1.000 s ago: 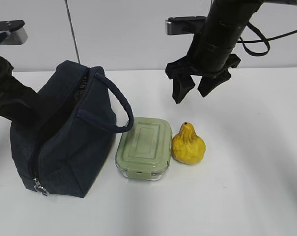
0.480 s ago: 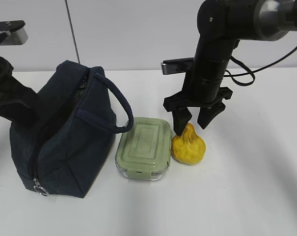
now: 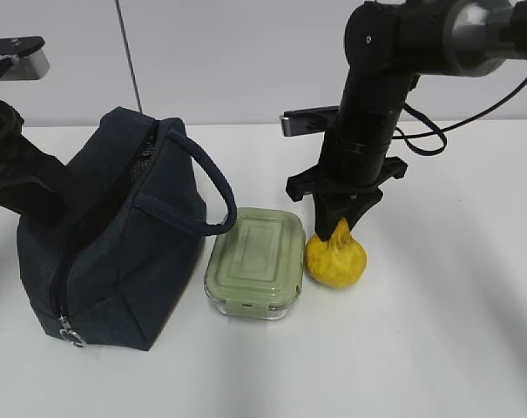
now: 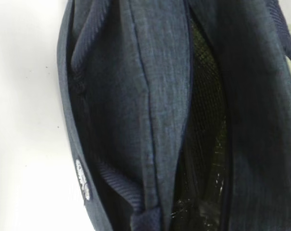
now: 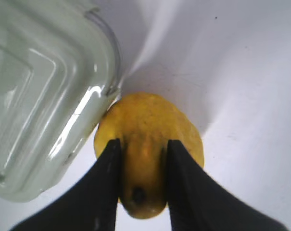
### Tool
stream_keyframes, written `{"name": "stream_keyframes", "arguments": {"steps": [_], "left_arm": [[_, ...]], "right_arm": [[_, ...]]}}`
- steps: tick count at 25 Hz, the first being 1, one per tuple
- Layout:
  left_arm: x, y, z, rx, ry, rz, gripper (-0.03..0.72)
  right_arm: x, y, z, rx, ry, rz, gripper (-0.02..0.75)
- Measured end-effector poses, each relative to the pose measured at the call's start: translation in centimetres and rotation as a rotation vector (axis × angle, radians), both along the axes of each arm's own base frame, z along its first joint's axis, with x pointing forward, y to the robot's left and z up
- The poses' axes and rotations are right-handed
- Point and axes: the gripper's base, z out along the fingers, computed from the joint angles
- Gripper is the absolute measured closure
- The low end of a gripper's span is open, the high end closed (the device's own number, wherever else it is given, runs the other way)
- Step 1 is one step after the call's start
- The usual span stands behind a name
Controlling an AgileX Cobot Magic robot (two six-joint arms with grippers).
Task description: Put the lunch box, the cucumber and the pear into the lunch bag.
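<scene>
The yellow pear (image 3: 335, 259) stands on the white table, touching the right side of the lunch box (image 3: 254, 261), which has a sage-green lid. My right gripper (image 3: 340, 228) comes down from above and is shut on the pear's narrow neck. In the right wrist view its black fingers (image 5: 107, 183) press both sides of the pear (image 5: 150, 120), with the lunch box (image 5: 39, 96) to the left. The navy lunch bag (image 3: 106, 244) stands at the left with its top open, and the left wrist view looks into it (image 4: 159, 96). My left gripper's fingers are hidden. The cucumber is out of view.
The bag's loop handle (image 3: 202, 183) arches over toward the lunch box. The metal zipper pull (image 3: 69, 333) hangs at the bag's front corner. My left arm (image 3: 10, 165) is against the bag's far left side. A white wall stands behind the table.
My right gripper has come down from above the table onto the pear and closed its fingers on the neck. The bag, lunch box and left arm have not moved.
</scene>
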Motion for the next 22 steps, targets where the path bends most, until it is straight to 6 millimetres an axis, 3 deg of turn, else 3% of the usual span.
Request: {"name": "stream_keyframes", "arguments": {"steps": [3,7,11,17,22], "left_arm": [[0.0,0.0,0.0,0.000,0.000,0.000,0.685],[0.0,0.0,0.0,0.001,0.000,0.000,0.685],[0.0,0.0,0.0,0.002,0.000,-0.001,0.685],[0.0,0.0,0.0,0.002,0.000,-0.001,0.685],[0.0,0.0,0.0,0.002,0.000,-0.001,0.685]], "right_arm": [[-0.7,-0.1,3.2,0.039,-0.064,-0.002,0.535],[-2.0,0.7,10.1,0.267,-0.287,0.040,0.535],[-3.6,4.2,14.2,0.573,-0.452,0.195,0.535],[-5.4,10.2,14.6,0.687,-0.612,0.348,0.535],[-5.5,13.5,11.5,0.658,-0.615,0.412,0.537]]}}
